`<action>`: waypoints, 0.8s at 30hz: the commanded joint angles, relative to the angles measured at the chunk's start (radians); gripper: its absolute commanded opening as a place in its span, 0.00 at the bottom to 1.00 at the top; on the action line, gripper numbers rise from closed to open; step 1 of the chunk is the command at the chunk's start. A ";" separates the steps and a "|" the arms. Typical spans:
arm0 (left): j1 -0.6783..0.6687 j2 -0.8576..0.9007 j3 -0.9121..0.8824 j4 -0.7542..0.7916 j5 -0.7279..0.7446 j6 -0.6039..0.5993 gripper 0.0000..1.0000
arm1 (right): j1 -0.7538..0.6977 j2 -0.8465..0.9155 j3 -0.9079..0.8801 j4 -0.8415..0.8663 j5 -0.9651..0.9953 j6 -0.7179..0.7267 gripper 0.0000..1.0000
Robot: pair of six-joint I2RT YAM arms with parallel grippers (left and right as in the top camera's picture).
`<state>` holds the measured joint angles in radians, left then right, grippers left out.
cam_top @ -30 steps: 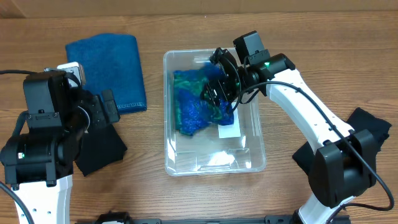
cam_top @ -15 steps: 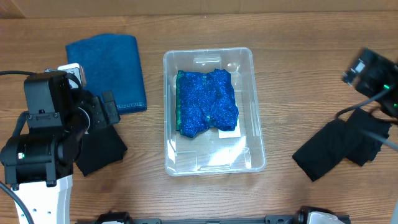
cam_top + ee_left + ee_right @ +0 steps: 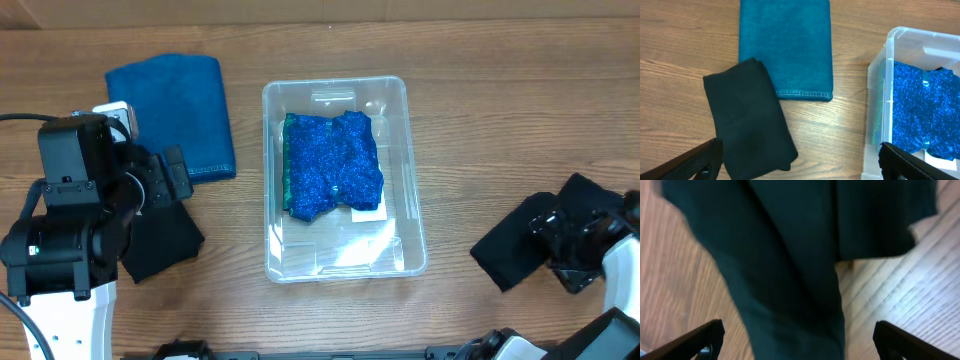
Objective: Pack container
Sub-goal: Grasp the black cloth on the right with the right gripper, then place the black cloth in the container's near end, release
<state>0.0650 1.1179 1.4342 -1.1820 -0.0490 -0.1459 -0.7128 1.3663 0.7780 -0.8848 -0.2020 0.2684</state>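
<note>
The clear plastic container (image 3: 415, 200) stands mid-table with a sparkly blue cloth (image 3: 333, 162) lying flat inside; its white label shows by the cloth's lower right corner. It also shows in the left wrist view (image 3: 879, 75). My right gripper (image 3: 560, 245) is open, low over a black cloth (image 3: 518, 252) at the right; that cloth fills the right wrist view (image 3: 790, 255) between the fingers (image 3: 797, 342). My left gripper (image 3: 797, 162) is open and empty, above a black cloth (image 3: 747, 117) left of the container.
A folded teal towel (image 3: 180, 110) lies at the back left, also in the left wrist view (image 3: 785, 45). The left black cloth (image 3: 160, 240) lies just below it, partly under my left arm. Bare wood lies between the container and the right cloth.
My right gripper let go of the blue cloth in the container, swung out to the right and came down over the black cloth. The left arm has not moved.
</note>
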 commanded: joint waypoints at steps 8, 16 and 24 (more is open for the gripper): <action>-0.003 0.001 0.019 0.003 -0.002 0.018 1.00 | -0.001 -0.007 -0.121 0.218 -0.295 0.016 0.23; -0.003 0.001 0.019 0.003 -0.003 0.019 1.00 | 0.167 -0.078 0.230 0.069 -0.629 -0.089 0.04; -0.003 0.001 0.019 0.003 -0.003 0.019 1.00 | 0.979 -0.082 0.657 -0.140 -0.299 -0.435 0.04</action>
<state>0.0650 1.1179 1.4345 -1.1816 -0.0490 -0.1459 0.1177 1.2846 1.4143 -0.9981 -0.6765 0.0032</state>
